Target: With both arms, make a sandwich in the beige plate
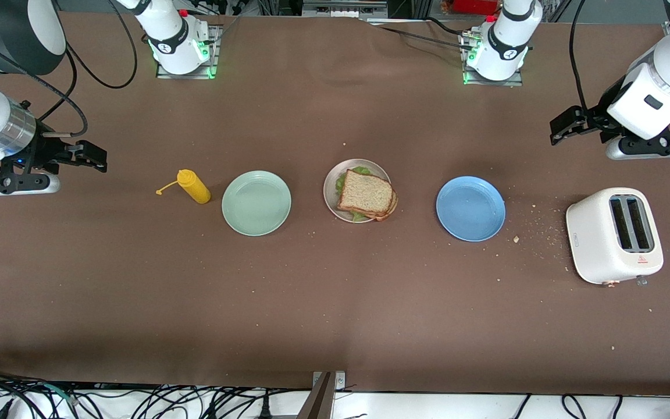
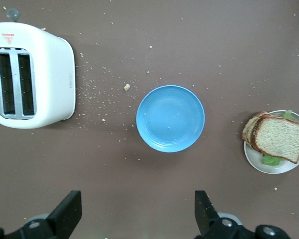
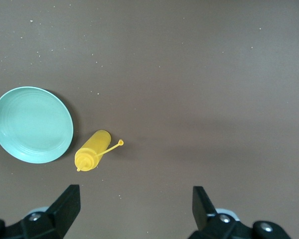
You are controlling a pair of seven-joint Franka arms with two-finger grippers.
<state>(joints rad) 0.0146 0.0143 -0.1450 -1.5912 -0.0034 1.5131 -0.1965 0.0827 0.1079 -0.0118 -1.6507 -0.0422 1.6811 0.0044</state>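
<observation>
Sandwich (image 1: 367, 195): it is sitting assembled on the beige plate (image 1: 331, 192), two toast slices with green lettuce showing at the edges; the stack is leaning over the plate's rim toward the left arm's end of the table.
Beige plate: it is standing in the middle of the row, between the mint-green plate (image 1: 256, 202) and the blue plate (image 1: 470, 208), both bare.
Left gripper (image 2: 138, 215): it is hanging in the air at the left arm's end of the table, holding nothing, jaws spread wide.
Right gripper (image 3: 135, 213): it is hanging in the air at the right arm's end, near the yellow squeeze bottle (image 1: 194, 186), jaws spread wide and holding nothing.
Task progress: the sandwich is looking complete, so I judge both arms are waiting.
Risk, stack: the top slice is lying shifted; any touch on the plate could make it slide off onto the table.
Risk, bottle: it is lying on its side with its cap open, so a low pass of the right gripper could roll it.
Risk, crumbs: they are lying scattered beside the white toaster (image 1: 614, 234).
</observation>
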